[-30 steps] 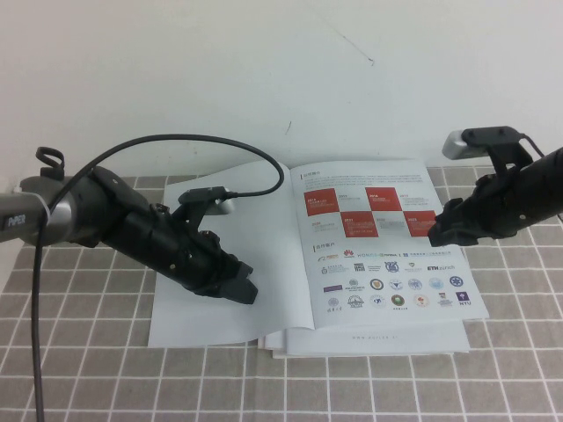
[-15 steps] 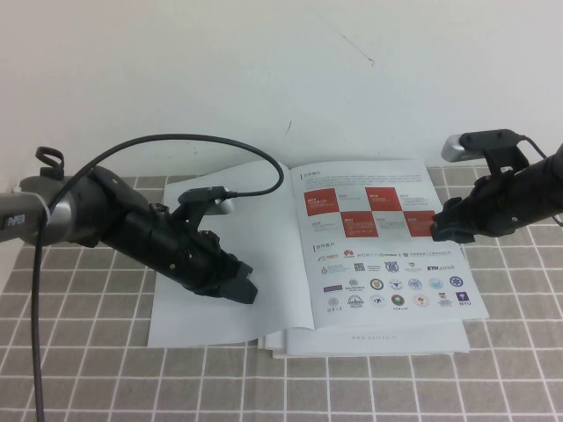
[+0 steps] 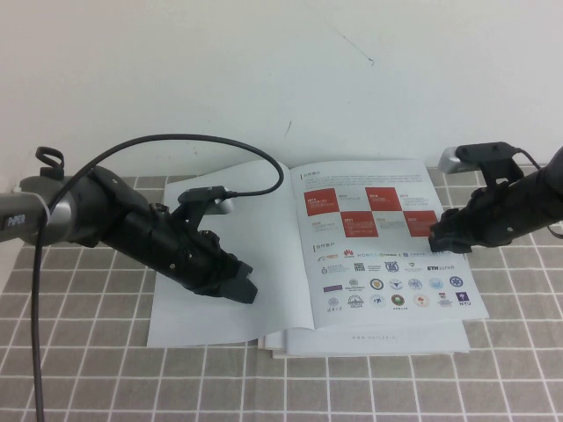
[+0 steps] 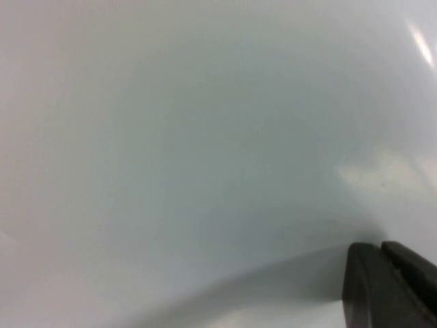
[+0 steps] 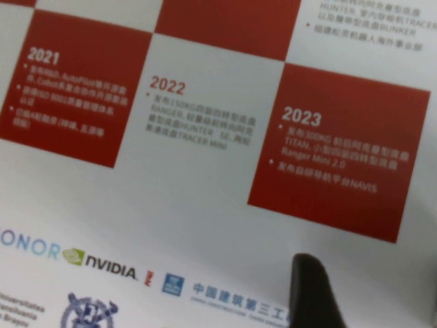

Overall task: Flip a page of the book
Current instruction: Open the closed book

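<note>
Book (image 3: 352,255) lies open on the checked cloth (image 3: 88,369), its printed page directly beneath the right gripper (image 3: 440,239). Its thin, glossy, floppy pages will likely slip and buckle, so the free outer edge beside that gripper looks the best place to lift. The right gripper's jaws stand wide, holding nothing, one fingertip (image 5: 311,290) close over the page. The left gripper (image 3: 239,288), shut and empty, rests on the blank page under it.

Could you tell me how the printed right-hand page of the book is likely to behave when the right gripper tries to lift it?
The book lies open with thin pages, so the sheet will probably flex rather than lift stiffly. Its surface shows glare, so the right gripper, open at the page's outer edge, may slip. The left gripper, shut, rests over the blank left page.
</note>
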Motion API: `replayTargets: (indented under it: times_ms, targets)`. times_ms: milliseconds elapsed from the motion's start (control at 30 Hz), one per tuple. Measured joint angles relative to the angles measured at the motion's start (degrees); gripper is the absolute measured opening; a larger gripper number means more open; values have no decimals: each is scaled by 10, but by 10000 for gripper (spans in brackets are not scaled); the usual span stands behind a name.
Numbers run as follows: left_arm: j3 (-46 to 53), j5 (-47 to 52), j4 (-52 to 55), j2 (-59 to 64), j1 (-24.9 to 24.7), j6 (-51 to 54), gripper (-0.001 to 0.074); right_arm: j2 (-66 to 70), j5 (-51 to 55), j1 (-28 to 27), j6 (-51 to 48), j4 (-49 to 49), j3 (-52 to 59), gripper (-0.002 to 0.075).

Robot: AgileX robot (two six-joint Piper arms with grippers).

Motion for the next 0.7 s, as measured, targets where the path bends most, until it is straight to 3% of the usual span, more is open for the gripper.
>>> replayTargets:
  times_ms: [700]
  targets:
    - [0, 0, 0, 0, 0, -1, -4, -24, 5, 0, 1, 41, 0, 374]
